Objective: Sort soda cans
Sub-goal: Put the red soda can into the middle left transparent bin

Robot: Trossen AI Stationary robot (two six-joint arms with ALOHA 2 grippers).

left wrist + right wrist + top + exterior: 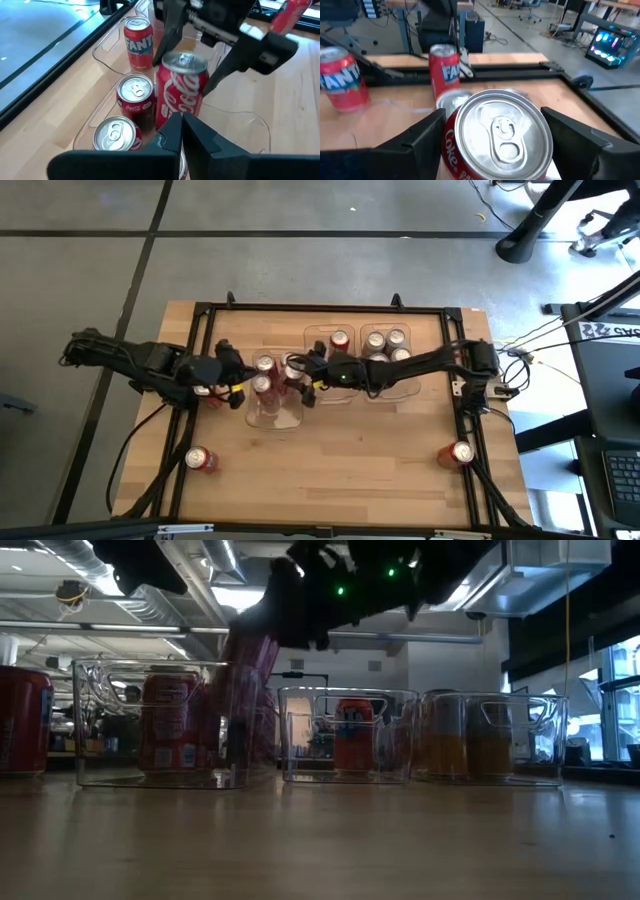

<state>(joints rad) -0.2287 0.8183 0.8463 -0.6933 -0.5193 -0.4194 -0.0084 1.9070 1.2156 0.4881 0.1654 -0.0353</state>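
Soda cans sit packed in the clear tray (262, 420) just ahead of the left gripper (181, 131), fingers pressed together. Across from it, the right gripper (297, 371) clamps a Coke can (181, 90) above that tray; released tilted, it could topple its neighbours.

I see three clear plastic trays (276, 418) on the wooden worktop (370, 450), a black frame (320, 308) round its edges, grey floor beyond.
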